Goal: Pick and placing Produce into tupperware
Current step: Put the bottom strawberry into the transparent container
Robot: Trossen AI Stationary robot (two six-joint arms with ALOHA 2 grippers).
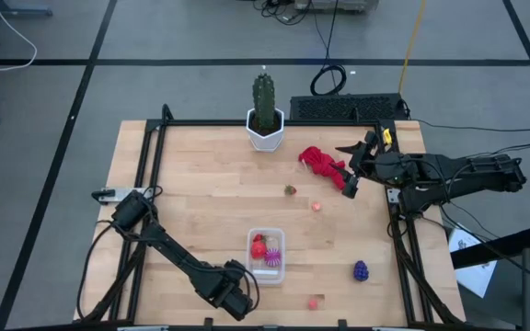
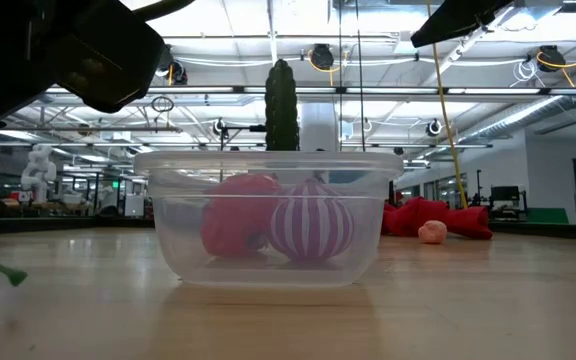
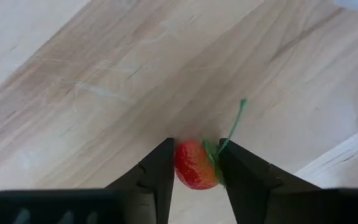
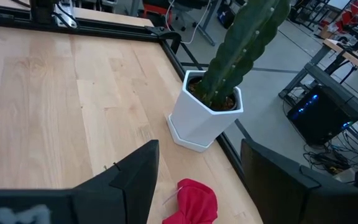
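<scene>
Bench (image 1: 201, 175): pale wooden top with a black frame along its edges, on a grey floor crossed by dark lines.
Room: the low view looks past the bench into a bright workshop hall with ceiling lights.
Left claw (image 3: 196, 163): low over the front of the bench, closed on a red strawberry (image 3: 194, 164); the berry sits pinched between the two dark fingers (image 3: 157, 171), its green stem sticking up past one of them.
Container (image 1: 268, 256): clear plastic tub just beside the left claw, toward the bench middle, standing flat on the wood.
Inside the container: a red strawberry piece (image 2: 236, 225) and a round magenta striped piece (image 2: 311, 223), side by side and touching.
Right claw (image 1: 350, 187): over the far right part of the bench, fingers parted and holding nothing.
Red cloth (image 1: 322, 162): crumpled on the wood just beside the right claw, on its inner side.
Cactus (image 4: 244, 43): green, upright in a white six-sided pot (image 4: 205, 118), near the right claw at the bench's back edge.
Loose fruit near the right claw: a small strawberry (image 1: 290, 190) and a tiny pink piece (image 1: 316, 206), both toward the bench middle.
Loose fruit toward the front right: a dark purple grape bunch (image 1: 361, 270) and another tiny pink piece (image 1: 313, 301), between the container and the right edge.
</scene>
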